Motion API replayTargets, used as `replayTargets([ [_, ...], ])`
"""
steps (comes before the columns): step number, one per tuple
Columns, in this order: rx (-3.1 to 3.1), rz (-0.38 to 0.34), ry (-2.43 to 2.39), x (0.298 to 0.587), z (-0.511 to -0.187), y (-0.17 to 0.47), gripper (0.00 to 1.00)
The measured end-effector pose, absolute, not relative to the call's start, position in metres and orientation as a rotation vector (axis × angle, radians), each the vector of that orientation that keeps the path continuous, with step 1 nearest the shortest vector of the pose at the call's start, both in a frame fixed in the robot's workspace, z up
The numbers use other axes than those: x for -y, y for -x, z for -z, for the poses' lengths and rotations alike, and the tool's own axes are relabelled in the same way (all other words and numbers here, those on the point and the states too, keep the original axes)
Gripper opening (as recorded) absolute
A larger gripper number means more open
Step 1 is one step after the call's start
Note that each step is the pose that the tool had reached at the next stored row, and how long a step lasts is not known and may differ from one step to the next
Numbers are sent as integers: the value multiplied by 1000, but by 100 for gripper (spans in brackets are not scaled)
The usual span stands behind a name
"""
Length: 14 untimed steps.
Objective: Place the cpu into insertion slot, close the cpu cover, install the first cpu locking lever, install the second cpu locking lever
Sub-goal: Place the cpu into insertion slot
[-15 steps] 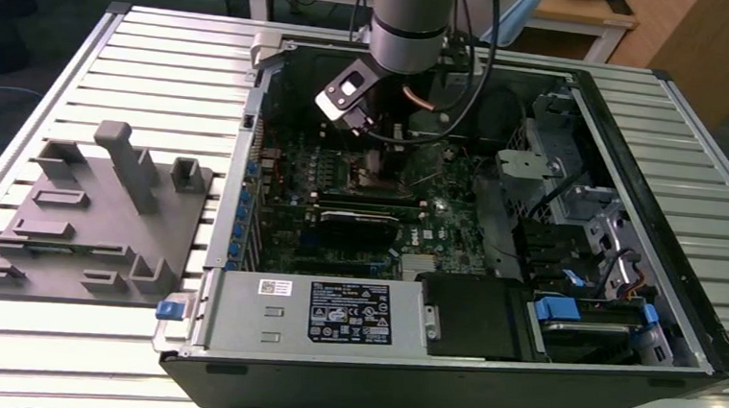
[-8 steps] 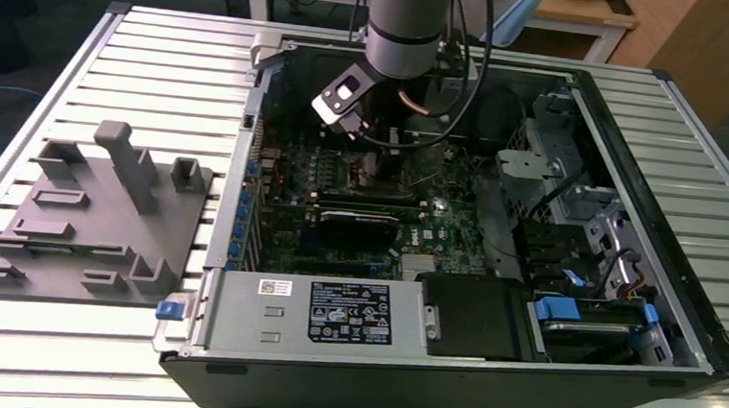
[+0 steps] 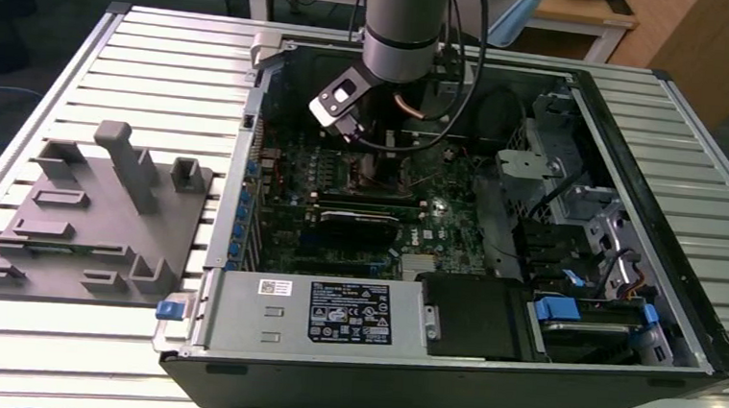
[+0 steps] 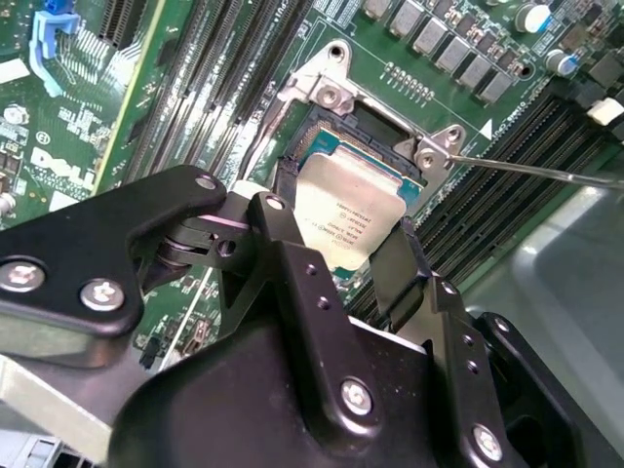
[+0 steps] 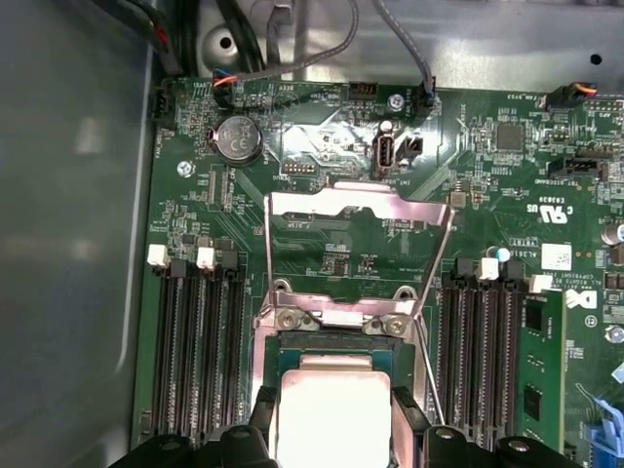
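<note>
Slatted table (image 3: 131, 63), with the open tower case (image 3: 703, 314) lying flat on it. Grey fixture tray (image 3: 67, 231) sits just beside the case, on the exterior view's left. My arm (image 3: 403, 24) comes down into the case over the motherboard (image 3: 341, 164). The power supply (image 3: 331, 312) is at the case's near end.

On the board, black memory slots (image 5: 195, 351) flank the socket on both sides, and there's a coin cell (image 5: 239, 138) beyond the cover.

cpu cover (image 5: 356, 203) is open: the silvery frame is swung back off the socket and its cut-out shows green board through it. One thin lever rod (image 4: 546, 171) sticks out sideways from the socket corner, not latched.

insertion slot (image 4: 363, 129) is a dark square with a silvery frame (hinge brackets and screws visible at two corners). Its far part is uncovered; the rest is under the chip.

cpu (image 4: 351, 219) sits right over the slot, silver-tan top up, slightly tilted in the second wrist view. Can't tell if it's fully seated.

My pincer (image 4: 341, 229) is narrow, with the black fingers (image 4: 283, 244) pressed on two opposite edges of the cpu. Same grip in the first wrist view, with the chip (image 5: 331, 409) between the fingertips.
</note>
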<state>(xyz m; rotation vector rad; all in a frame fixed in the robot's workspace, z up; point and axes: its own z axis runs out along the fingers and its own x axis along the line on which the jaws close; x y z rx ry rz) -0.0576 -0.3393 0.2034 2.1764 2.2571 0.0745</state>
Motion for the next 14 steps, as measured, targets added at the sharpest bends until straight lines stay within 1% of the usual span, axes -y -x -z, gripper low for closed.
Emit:
replayTargets([
  [14, -2257, -76, -2177, 339, -196, 58, 54],
])
